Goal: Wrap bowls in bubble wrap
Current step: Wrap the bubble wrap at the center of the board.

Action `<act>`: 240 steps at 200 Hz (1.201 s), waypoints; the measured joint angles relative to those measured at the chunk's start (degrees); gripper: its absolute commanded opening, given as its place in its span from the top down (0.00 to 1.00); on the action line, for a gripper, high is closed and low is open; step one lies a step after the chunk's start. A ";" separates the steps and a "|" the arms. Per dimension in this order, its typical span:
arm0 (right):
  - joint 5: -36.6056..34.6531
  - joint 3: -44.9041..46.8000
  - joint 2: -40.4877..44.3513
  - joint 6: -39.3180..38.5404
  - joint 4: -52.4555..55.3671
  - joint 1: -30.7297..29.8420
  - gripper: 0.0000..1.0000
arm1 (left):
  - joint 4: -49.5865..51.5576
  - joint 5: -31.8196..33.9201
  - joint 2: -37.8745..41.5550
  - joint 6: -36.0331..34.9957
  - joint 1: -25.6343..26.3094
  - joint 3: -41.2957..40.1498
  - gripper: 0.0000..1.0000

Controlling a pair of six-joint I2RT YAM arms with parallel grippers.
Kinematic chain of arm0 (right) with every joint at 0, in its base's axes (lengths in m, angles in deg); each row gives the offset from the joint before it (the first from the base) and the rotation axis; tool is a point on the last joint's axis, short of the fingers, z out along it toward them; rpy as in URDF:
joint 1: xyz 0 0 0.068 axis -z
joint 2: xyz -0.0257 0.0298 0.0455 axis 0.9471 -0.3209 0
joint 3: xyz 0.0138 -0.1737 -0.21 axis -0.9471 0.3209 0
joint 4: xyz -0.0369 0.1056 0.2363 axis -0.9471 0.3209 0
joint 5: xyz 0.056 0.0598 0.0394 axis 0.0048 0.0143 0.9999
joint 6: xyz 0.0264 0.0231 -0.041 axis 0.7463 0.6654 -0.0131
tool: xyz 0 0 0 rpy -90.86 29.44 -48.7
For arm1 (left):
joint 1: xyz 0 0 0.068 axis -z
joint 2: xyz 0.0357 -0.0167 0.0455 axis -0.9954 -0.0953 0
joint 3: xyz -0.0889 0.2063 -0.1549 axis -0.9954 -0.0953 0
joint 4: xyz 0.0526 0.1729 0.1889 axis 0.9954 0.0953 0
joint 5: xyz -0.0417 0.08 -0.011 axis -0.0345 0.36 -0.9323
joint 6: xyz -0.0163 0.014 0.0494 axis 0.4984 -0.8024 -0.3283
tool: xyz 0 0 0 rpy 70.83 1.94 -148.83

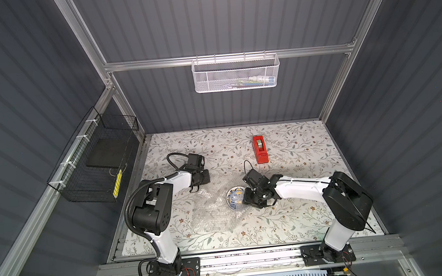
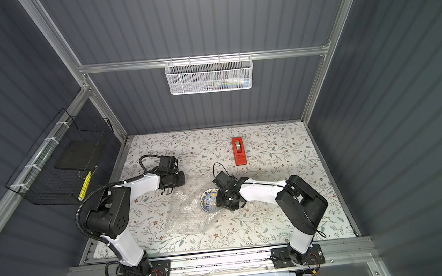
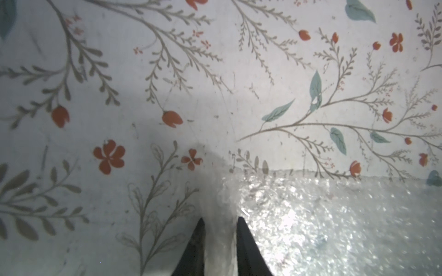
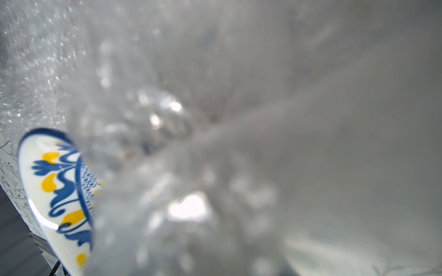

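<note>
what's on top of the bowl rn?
A fold of bubble wrap lies over the right side of the bowl; most of the blue-and-yellow pattern shows. The right gripper sits over its edge. The centre is in view, but the gripper's fingers are hidden under the wrap.

We find desk clear near front and right; red tape dispenser blocks back centre; bubble wrap, bowl fill middle.
</note>
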 measured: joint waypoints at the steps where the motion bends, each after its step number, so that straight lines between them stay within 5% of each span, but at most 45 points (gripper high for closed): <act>1: 0.00 0.00 0.00 0.00 0.00 0.00 0.53 | 0.17 -0.09 0.07 -0.04 0.00 0.00 0.83; 69: -0.26 -2.05 -1.84 -0.55 1.44 0.00 0.53 | 3.39 -9.57 15.06 0.72 0.00 -2.45 1.00; 131: -0.28 -2.23 -1.81 -0.94 1.68 -0.02 0.50 | 0.66 -23.61 26.82 4.63 3.91 -10.58 1.00; 173: -0.02 -1.79 -1.42 -0.96 0.55 0.00 0.50 | -2.16 -27.02 30.23 9.25 10.01 -12.83 1.00; 240: 2.01 1.90 0.57 -0.83 -3.98 0.35 0.47 | -5.88 -27.28 29.27 15.23 12.09 -19.43 1.00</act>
